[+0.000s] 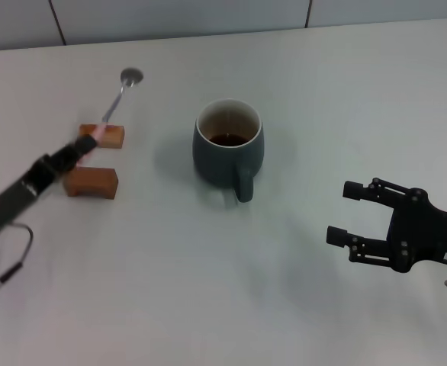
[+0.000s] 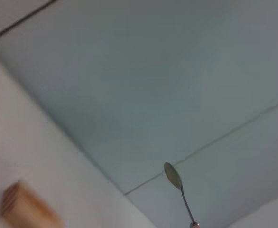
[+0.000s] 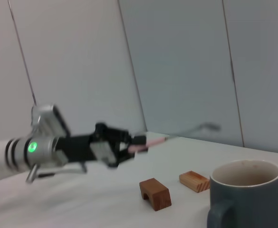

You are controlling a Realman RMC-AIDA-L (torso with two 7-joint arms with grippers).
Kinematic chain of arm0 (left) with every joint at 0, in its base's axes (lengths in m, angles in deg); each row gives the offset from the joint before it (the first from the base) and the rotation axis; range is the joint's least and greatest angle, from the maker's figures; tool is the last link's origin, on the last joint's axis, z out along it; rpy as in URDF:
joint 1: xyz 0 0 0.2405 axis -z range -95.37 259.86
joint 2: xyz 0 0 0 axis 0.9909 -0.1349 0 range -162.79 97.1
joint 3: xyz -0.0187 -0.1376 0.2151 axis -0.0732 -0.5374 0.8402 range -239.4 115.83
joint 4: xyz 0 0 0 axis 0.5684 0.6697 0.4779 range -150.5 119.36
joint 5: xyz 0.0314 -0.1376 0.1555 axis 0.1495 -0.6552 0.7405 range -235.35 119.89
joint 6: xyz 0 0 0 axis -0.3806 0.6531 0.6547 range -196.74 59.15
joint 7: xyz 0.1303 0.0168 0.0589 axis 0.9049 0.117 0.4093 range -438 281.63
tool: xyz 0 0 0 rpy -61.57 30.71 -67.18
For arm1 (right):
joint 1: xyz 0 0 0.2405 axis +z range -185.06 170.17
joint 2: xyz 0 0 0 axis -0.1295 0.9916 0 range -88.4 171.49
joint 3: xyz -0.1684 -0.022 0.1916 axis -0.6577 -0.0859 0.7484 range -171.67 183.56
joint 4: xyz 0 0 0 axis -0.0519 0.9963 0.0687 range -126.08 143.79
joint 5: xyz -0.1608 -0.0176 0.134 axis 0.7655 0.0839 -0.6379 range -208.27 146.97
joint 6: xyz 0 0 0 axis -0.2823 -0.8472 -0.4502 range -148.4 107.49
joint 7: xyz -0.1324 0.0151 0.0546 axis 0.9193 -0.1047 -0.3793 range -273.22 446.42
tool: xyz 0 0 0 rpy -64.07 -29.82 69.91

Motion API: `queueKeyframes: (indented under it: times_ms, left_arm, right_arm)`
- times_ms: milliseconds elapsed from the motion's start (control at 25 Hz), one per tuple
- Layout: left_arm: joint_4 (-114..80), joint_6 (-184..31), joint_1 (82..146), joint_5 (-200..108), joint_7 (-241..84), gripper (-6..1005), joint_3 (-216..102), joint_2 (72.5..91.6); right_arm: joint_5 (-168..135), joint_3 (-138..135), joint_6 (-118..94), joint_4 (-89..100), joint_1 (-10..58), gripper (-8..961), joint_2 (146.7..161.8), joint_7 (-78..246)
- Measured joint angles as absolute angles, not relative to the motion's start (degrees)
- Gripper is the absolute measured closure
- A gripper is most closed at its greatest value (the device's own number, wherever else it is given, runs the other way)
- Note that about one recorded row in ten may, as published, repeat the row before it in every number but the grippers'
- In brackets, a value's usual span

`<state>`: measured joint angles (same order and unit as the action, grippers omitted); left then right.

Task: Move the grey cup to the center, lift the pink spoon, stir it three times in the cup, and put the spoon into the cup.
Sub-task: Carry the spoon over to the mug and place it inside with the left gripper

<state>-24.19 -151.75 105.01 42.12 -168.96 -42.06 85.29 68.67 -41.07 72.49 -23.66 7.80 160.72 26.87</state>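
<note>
The grey cup point(image 1: 227, 149) stands upright mid-table with dark liquid inside and its handle towards me; it also shows in the right wrist view point(image 3: 248, 199). My left gripper point(image 1: 82, 149) is shut on the pale pink handle of the pink spoon point(image 1: 118, 99) and holds it in the air over the wooden blocks, left of the cup, bowl pointing away. The spoon also shows in the left wrist view point(image 2: 174, 178) and the right wrist view point(image 3: 177, 135). My right gripper point(image 1: 342, 212) is open and empty, right of the cup and nearer to me.
Two brown wooden blocks point(image 1: 110, 135) point(image 1: 91, 183) lie on the white table point(image 1: 208, 290) under the left gripper, left of the cup. They also show in the right wrist view point(image 3: 155, 194) point(image 3: 194, 180). A panelled wall point(image 1: 208, 15) runs behind the table.
</note>
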Motion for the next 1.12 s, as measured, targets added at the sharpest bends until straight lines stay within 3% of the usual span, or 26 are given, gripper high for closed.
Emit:
queueKeyframes:
  times_ms: [440,720,1120]
  left_arm:
    - [-56.53,-155.57,111.45,46.65,-180.11,872,-31.04,84.86]
    - [-73.9,-158.2,113.6,48.18,-184.92,871,-18.75,81.33]
    - [-84.39,-167.4,120.98,60.98,-189.29,871,-18.08,79.77]
  right_arm:
    - [68.66,-41.07,72.43,-24.2,8.26,126,160.65,25.99]
    - [68.67,-41.04,72.43,-24.26,8.43,127,160.64,25.56]
    - [68.66,-41.08,72.44,-24.36,8.55,126,160.63,25.26]
